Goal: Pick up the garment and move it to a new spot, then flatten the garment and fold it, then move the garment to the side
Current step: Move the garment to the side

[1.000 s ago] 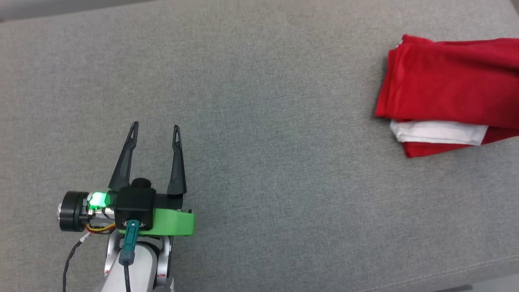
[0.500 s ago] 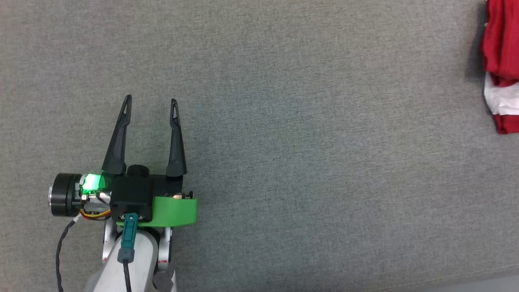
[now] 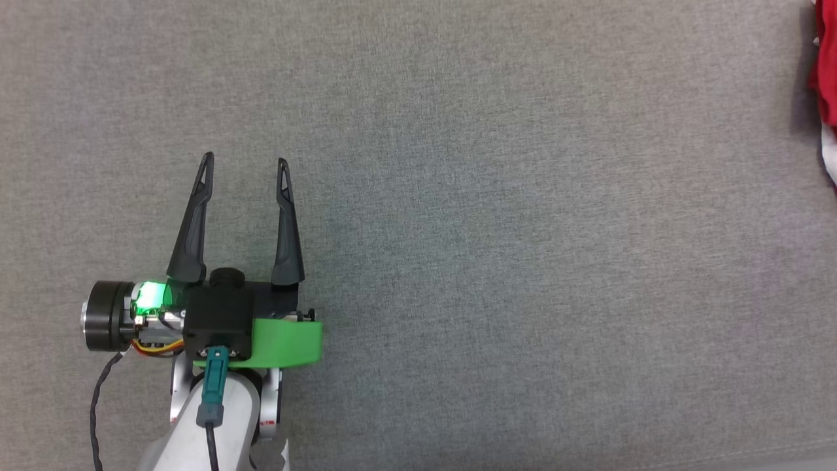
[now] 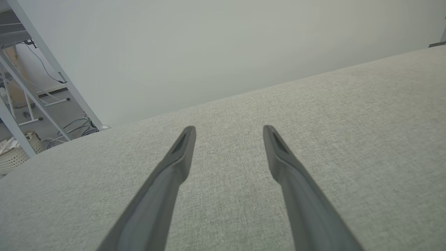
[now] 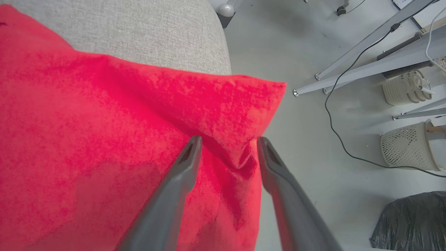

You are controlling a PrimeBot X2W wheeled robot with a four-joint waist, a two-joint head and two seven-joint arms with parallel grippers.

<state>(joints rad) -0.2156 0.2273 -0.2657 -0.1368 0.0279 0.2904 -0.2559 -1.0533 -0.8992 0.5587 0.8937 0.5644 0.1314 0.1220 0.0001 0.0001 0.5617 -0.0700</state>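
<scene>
The garment (image 3: 826, 65) shows as a red sliver with a bit of white at the far right edge of the head view, lying on the grey upholstered surface (image 3: 490, 229). In the right wrist view its red fabric (image 5: 104, 122) spreads over the surface's corner and hangs past the edge. My right gripper (image 5: 229, 138) stands open over that corner, with a puckered crease of red cloth between the spread fingers. My left gripper (image 3: 245, 160) rests open at the lower left, far from the garment; the left wrist view has the same gripper (image 4: 228, 128) holding nothing.
The grey surface (image 5: 139, 31) ends at a rounded corner just beyond the garment, with bare floor below. White metal frame legs (image 5: 348, 59), a black cable, two pale baskets (image 5: 406, 151) and a black bag (image 5: 411, 223) are on the floor. A wall rises behind the surface's far edge.
The right gripper has pulled the garment to the picture's right edge. The left gripper stays open in about the same place.
</scene>
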